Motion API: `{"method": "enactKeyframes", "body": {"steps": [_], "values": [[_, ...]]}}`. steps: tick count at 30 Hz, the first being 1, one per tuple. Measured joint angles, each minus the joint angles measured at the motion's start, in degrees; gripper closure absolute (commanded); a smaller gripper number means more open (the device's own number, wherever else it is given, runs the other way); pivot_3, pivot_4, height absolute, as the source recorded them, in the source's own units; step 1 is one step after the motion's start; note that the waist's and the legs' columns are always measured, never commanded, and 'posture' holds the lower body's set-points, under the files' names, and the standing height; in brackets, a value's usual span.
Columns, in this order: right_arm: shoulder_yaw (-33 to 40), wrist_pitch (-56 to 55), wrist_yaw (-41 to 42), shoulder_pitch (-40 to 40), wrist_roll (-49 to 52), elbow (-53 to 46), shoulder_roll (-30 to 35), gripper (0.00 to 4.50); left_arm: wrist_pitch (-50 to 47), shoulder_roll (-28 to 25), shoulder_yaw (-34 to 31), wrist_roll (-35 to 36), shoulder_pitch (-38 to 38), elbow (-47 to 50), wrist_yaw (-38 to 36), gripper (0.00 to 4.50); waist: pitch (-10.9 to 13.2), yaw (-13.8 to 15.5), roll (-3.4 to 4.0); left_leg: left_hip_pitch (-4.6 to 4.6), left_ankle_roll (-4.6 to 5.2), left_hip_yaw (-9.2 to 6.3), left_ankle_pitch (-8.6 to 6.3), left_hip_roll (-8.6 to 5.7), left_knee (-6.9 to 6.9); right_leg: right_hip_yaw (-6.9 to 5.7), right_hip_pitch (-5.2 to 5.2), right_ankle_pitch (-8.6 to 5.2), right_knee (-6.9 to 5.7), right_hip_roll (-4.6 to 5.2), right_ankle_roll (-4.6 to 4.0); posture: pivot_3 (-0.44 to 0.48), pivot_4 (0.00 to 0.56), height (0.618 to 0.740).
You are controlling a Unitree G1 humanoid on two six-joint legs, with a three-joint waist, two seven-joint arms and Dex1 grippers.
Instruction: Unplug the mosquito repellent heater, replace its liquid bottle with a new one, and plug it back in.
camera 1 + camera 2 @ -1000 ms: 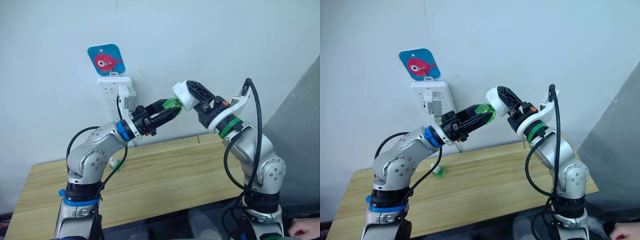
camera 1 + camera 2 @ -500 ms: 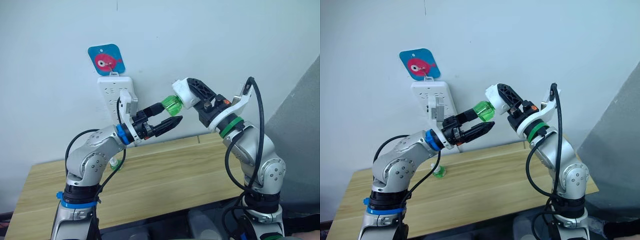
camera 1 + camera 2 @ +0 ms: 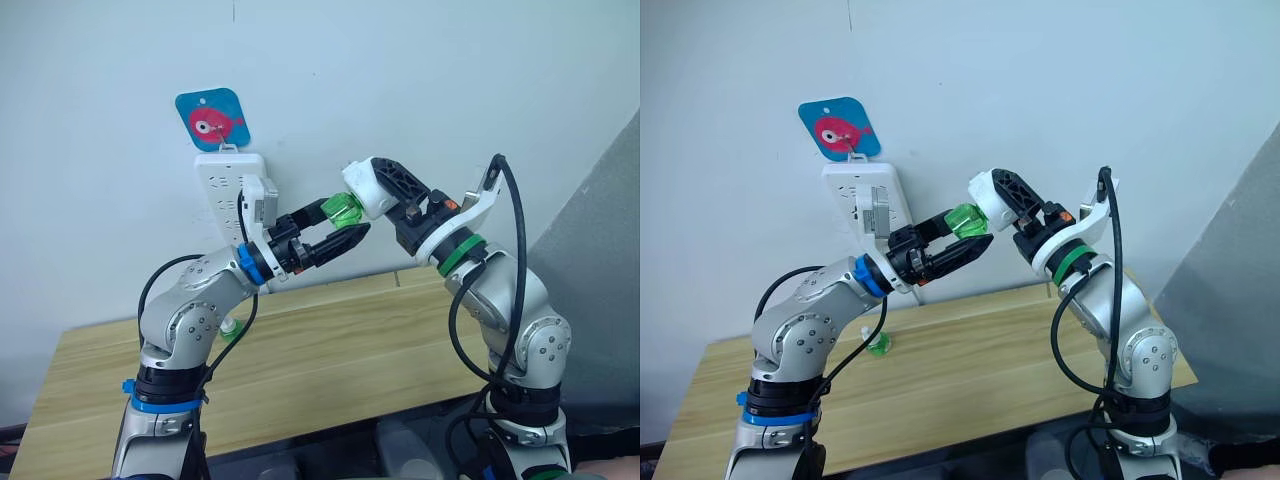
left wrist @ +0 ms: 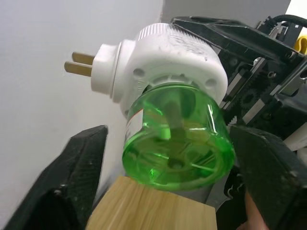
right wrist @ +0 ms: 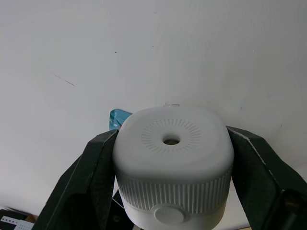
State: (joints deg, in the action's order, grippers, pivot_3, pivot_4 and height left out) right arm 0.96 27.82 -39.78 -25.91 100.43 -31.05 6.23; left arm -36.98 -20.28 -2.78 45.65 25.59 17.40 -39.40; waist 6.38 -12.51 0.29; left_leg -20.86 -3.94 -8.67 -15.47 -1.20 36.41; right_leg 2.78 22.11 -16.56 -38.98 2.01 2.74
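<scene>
My left gripper [image 3: 338, 226] open wider since half-second ago, fingers spread astride green translucent liquid bottle [image 3: 345, 211], no contact. Right gripper [image 5: 171, 178] clamps small white rounded heater [image 3: 368, 189], prongs out, bottle at its 9 o'clock.

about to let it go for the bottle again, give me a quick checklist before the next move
1. Heater held firmly in the right hand: ok, a finger on each side of it.
2. Heater unplugged: ok, its prongs are bare and off the power strip.
3. Green bottle attached to the heater: ok, seated in its base; how tightly it is screwed in, cannot tell.
4. Left hand lined up with the bottle: ok, open, one finger on each side.
5. Left hand gripping the bottle: not ok, a gap shows on one side.
6. Other bottle out of the way: ok, it sits on the table.
</scene>
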Motion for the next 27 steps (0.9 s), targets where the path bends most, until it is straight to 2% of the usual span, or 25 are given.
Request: {"method": "enactKeyframes", "body": {"steps": [3,4,13,17,18,22,27], "values": [[-0.01,-0.02,0.07,0.0,0.0,0.0,0.0,1.5,-0.01,0.0,0.01,0.23,0.0,0.07,0.0,2.15,0.0,0.01,0.0,0.0,0.0,0.0,0.0,0.0,0.0,0.0,0.0,0.0,0.0,0.0,0.0,-0.248,0.069,0.74],[-0.01,-0.07,0.08,0.0,0.0,0.0,-0.01,1.5,-0.02,0.01,0.01,0.26,0.0,0.12,0.05,2.28,0.0,0.01,0.0,0.0,0.0,0.01,0.0,0.0,0.0,0.01,0.0,0.0,0.0,0.0,0.0,-0.248,0.069,0.74],[-0.16,-0.25,0.17,0.0,0.14,0.0,0.13,1.5,0.04,-0.36,0.05,-0.16,0.12,0.28,-0.02,2.28,0.0,0.03,0.0,0.0,0.0,0.0,0.0,0.0,0.0,0.0,0.0,0.0,0.0,0.0,0.01,-0.242,0.069,0.74],[-0.13,-0.47,0.34,0.01,0.6,-0.02,0.19,0.1,0.27,-0.92,0.2,-1.42,0.39,0.23,-0.3,2.28,0.0,0.02,0.0,0.0,0.0,0.01,0.0,0.0,0.0,0.01,0.0,0.0,0.0,0.0,0.0,-0.243,0.067,0.74],[-0.13,-0.56,0.44,0.01,0.79,-0.03,0.2,0.0,0.27,-0.95,0.26,-1.81,0.38,0.13,-0.4,2.28,0.0,0.03,0.0,0.0,0.0,0.0,0.0,0.0,0.0,0.0,0.0,0.0,0.0,0.0,0.0,-0.243,0.067,0.74],[-0.13,-0.64,0.51,0.06,1.12,-0.11,1.1,0.0,0.27,-1.07,0.29,-2.45,0.39,0.05,-1.39,2.28,0.0,0.05,0.0,-0.01,0.0,0.0,0.0,0.0,0.0,0.01,0.0,0.0,0.0,0.0,0.0,-0.245,0.067,0.74],[0.19,0.53,1.51,2.49,2.05,-0.85,6.6,0.0,0.27,-2.35,0.28,-3.1,0.62,-0.69,-3.19,2.28,0.0,0.2,0.0,-0.01,0.0,0.0,0.0,-0.01,0.0,0.0,0.0,-0.01,0.01,0.0,0.01,-0.245,0.065,0.74]]}}
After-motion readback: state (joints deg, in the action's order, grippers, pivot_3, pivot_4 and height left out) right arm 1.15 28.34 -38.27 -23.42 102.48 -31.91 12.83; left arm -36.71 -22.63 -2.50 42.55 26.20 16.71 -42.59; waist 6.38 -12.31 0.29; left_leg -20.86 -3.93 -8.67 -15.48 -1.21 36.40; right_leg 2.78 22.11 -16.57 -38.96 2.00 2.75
